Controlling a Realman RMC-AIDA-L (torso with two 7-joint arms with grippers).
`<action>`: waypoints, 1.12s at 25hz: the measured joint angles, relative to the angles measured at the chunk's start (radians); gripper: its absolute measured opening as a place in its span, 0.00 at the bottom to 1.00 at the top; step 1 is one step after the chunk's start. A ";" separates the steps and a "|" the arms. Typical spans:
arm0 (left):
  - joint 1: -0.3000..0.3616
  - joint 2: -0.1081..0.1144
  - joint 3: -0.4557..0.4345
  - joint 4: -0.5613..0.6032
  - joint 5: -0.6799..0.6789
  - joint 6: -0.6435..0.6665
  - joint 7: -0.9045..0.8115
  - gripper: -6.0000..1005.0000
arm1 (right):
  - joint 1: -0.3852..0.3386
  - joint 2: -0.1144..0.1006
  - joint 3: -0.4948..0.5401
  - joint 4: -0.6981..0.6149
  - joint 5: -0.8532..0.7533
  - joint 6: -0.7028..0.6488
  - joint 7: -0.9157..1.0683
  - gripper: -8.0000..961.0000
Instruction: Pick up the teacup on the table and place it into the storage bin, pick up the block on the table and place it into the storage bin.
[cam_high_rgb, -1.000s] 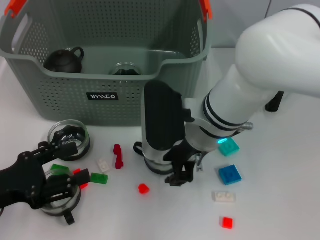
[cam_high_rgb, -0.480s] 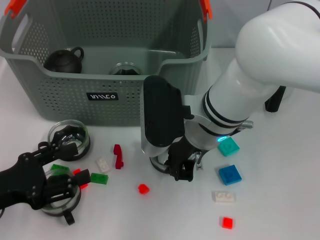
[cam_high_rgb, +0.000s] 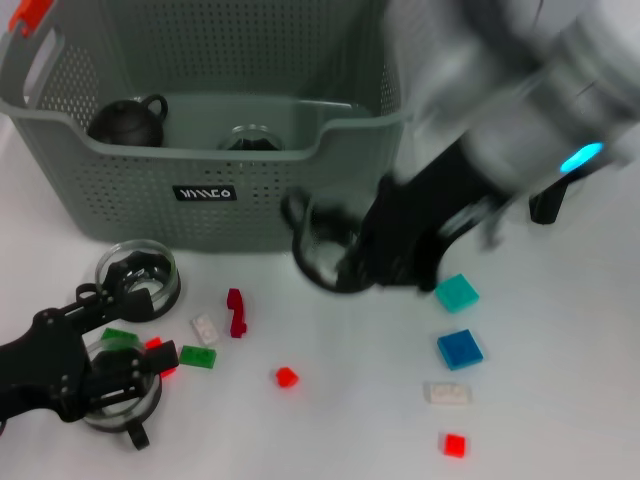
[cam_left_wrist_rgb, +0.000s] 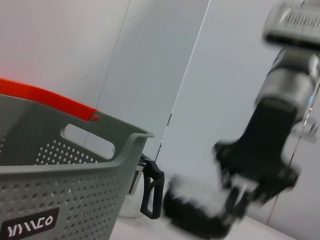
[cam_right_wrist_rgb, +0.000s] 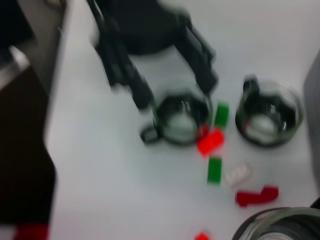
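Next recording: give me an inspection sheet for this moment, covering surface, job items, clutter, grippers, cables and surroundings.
Surface: white table, blocks strewn across it.
Job's things: storage bin at the back, holding a black teapot and a glass cup. Two glass teacups and on the table at the left. Third teacup held off the table. Blue block, teal block, red blocks lie loose.
Clutter: a glass jug with a black handle and a red toy phone handset.
Grippers: right gripper carries the third teacup in front of the bin; left gripper sits at the near teacup.
Cables: nothing seen.
Surroundings: pale wall panels.
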 joint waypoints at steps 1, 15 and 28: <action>0.001 0.000 -0.001 0.000 0.000 0.000 0.000 0.80 | 0.003 -0.004 0.083 -0.014 0.025 -0.058 -0.001 0.06; -0.016 0.002 -0.012 0.000 -0.010 0.006 -0.025 0.80 | 0.040 -0.001 0.306 -0.075 0.170 0.257 0.179 0.06; -0.009 -0.005 -0.012 -0.010 -0.014 -0.026 -0.028 0.80 | 0.423 0.004 0.178 0.557 -0.151 0.765 0.290 0.06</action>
